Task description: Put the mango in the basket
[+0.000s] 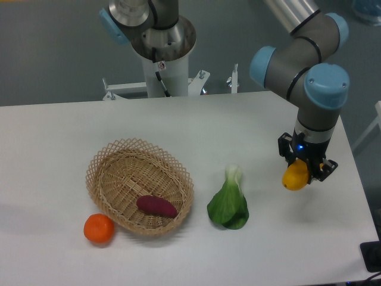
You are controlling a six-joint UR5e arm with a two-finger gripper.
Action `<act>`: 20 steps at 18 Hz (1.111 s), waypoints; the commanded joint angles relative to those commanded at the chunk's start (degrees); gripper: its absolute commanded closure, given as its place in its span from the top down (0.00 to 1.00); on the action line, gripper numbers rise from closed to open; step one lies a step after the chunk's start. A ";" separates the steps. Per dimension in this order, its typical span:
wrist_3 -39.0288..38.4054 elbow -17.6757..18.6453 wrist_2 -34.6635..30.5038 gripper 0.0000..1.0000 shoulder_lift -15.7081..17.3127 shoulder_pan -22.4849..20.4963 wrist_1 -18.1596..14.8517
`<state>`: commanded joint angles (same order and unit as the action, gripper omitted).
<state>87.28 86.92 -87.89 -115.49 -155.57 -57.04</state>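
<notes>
Gripper at right of frame clamped on mango, lifted off table. Pickup done; carry leftward to basket and release remain.

view: single fixed camera | position: high, across the table from the arm's base | facing: down toward 12 o'clock | range: moderate, near and left table edges cropped | overlap: no second view
</notes>
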 joint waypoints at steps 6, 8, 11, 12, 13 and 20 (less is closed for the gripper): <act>-0.35 0.18 -0.09 0.41 0.00 0.26 0.00; -0.44 0.18 -0.18 0.41 0.00 0.53 0.00; -0.70 0.09 0.09 0.41 0.26 0.70 -0.52; -1.23 0.18 0.09 0.41 0.35 0.79 -0.53; -2.10 0.18 0.00 0.41 0.35 1.23 -0.53; -3.95 2.81 0.35 0.42 2.28 2.64 -0.62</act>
<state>83.32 89.73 -87.54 -113.21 -152.93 -57.66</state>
